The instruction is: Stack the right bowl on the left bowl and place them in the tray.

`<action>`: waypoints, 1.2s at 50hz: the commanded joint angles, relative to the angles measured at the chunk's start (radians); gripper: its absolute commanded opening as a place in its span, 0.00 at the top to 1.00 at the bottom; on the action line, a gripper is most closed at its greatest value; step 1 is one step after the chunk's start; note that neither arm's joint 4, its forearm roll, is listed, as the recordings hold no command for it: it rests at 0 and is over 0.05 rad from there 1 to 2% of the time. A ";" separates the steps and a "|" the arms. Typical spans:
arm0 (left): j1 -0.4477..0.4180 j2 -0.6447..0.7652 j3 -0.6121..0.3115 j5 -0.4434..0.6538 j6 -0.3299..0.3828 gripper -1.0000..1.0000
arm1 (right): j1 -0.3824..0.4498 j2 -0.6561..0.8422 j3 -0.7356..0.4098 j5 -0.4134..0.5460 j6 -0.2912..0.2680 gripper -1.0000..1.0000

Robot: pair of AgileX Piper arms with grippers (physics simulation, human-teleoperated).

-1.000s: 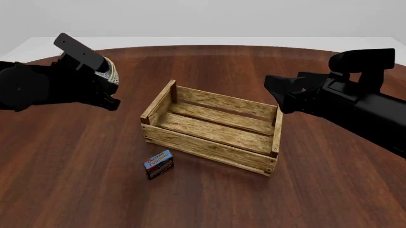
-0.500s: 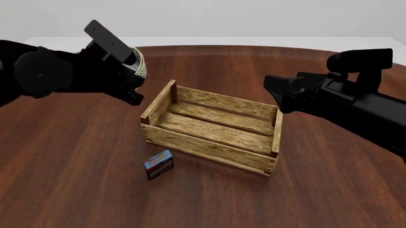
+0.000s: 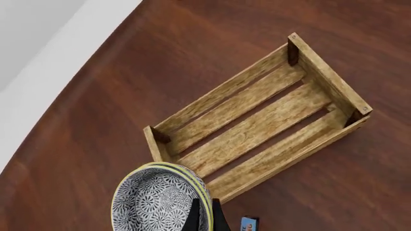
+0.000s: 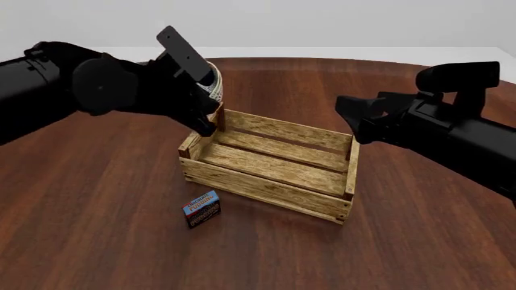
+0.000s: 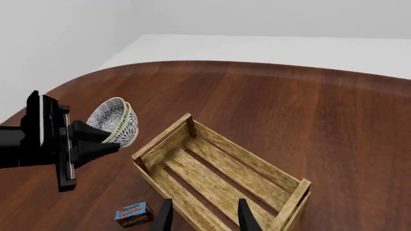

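Nearest to me there's one little red-and-blue box (image 4: pixel 202 209) on the table (image 4: pixel 96 241), just in front of the tray's near-left corner. It isn't part of the job, but if I overshoot and drop low on the near side I could knock it.

Next out is the one tray (image 4: pixel 270 163), a slatted wooden crate sitting skewed and with nothing in it yet. My right gripper (image 5: pixel 204 216) hangs by its right end with the jaws parted and nothing between them, so it's out of the action.

Further back, my left gripper (image 4: pixel 202 115) is pinched on the rim of the stack and holds it in the air, just over the tray's far-left corner. Two bowls, nested: the right bowl (image 3: pixel 157 204) sits inside the left bowl (image 3: pixel 200 185), whose rim peeks out around it. Both are tipped over pretty steeply, as the right wrist view shows.

What worries me:
- My grip is on one edge only, and I can't tell if it's pinching both rims or just one. With that tilt, the inner bowl could slide out.
- The stack is over the corner post, not the middle. If I lower here, the bowls clip the wall or post and pop loose.
- Letting go while they're tilted probably means they land on edge and roll apart.

Counts: two bowls, one tray, one box, two grippers.
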 commanded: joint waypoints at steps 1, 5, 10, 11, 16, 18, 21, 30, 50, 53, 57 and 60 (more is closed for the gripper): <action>-0.043 0.120 -0.087 -0.025 -0.063 1.00 | -0.001 -0.008 -0.001 0.006 0.001 0.00; -0.062 0.141 -0.111 -0.015 -0.060 1.00 | -0.002 -0.009 -0.001 0.006 0.001 0.00; -0.075 0.163 -0.127 -0.013 -0.059 1.00 | -0.003 -0.007 0.000 0.005 0.002 0.00; -0.078 0.169 -0.129 -0.015 -0.056 1.00 | -0.003 -0.007 0.000 0.005 0.002 0.00; -0.095 0.196 -0.145 -0.013 -0.053 1.00 | -0.005 0.000 0.000 0.000 0.003 0.00; -0.103 0.210 -0.156 -0.008 -0.055 1.00 | -0.005 0.001 0.000 0.000 0.003 0.00; -0.115 0.229 -0.166 -0.006 -0.054 1.00 | -0.006 0.004 0.000 -0.002 0.004 0.00; -0.153 0.270 -0.189 -0.002 -0.045 1.00 | -0.008 0.014 0.001 -0.009 0.004 0.00; -0.165 0.406 -0.337 0.047 -0.048 1.00 | -0.015 0.027 0.000 -0.016 0.005 0.00; -0.164 0.425 -0.351 0.050 -0.045 1.00 | -0.016 0.032 0.000 -0.020 0.005 0.00; -0.165 0.446 -0.361 0.049 -0.041 1.00 | -0.015 0.036 0.001 -0.022 0.005 0.00; -0.169 0.458 -0.364 0.046 -0.036 1.00 | -0.016 0.038 0.001 -0.023 0.005 0.00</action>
